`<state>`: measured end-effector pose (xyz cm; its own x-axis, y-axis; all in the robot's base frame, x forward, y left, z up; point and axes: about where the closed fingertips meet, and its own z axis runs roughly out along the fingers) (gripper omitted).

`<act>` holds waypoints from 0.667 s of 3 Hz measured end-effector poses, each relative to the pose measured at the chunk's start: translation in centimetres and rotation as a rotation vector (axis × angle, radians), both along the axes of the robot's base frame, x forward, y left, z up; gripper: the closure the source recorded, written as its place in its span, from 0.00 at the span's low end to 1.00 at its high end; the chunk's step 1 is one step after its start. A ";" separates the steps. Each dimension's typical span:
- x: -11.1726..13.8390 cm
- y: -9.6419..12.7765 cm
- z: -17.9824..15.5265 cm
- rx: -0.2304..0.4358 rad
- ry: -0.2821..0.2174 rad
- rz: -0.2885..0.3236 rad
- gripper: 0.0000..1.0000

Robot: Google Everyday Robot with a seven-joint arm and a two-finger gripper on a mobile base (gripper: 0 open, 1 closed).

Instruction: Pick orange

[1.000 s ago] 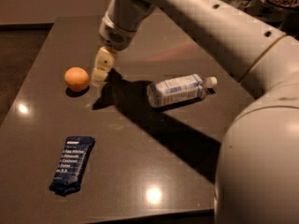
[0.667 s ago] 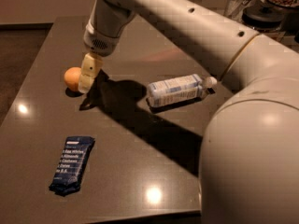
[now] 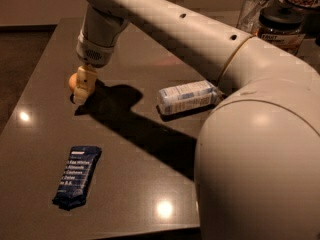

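One snack bar (image 3: 76,175) lies near the table's (image 3: 40,149) front edge, with a bottle (image 3: 187,96) farther back. Near the left edge, my gripper (image 3: 81,95) is down against the orange (image 3: 73,81), which shows on its left-edge side. I cannot tell whether my grip is wide or closed.

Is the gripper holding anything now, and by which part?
It cannot be told: the gripper is down at the orange, covering most of it, but whether it grips it is not visible.
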<state>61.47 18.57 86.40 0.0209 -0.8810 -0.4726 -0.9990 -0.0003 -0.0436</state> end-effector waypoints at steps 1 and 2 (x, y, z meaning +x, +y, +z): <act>-0.8 0.8 0.4 0.015 0.033 0.029 0.49; -1.5 1.1 1.4 0.042 0.045 0.051 0.71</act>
